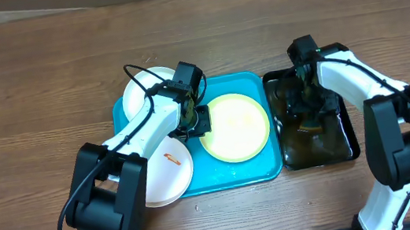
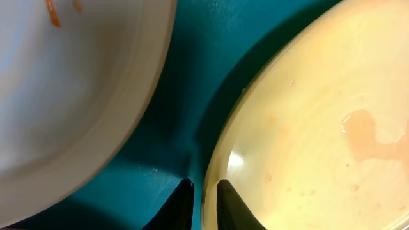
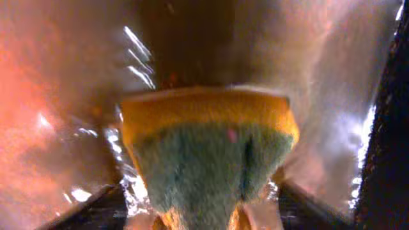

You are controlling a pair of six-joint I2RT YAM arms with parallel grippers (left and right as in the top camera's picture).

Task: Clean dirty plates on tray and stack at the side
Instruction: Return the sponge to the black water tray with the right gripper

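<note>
The yellow-green-rimmed plate [image 1: 234, 127] lies in the turquoise tray [image 1: 259, 167] with a faint wet orange film on it. My left gripper [image 1: 199, 121] is slightly open around its left rim; in the left wrist view the fingers [image 2: 203, 195] straddle the rim of this plate [image 2: 307, 128]. A white plate with a red-orange smear [image 1: 166, 172] overhangs the tray's front left, and also shows in the left wrist view [image 2: 64, 96]. Another white plate [image 1: 138, 92] sits at the back left. My right gripper [image 1: 305, 106] is down in the black tub, its fingers [image 3: 201, 211] open either side of the yellow-and-green sponge [image 3: 204, 147].
The black tub [image 1: 351, 139] with brownish water stands right against the tray's right side. Bare wooden table [image 1: 30, 114] surrounds the tray and the tub.
</note>
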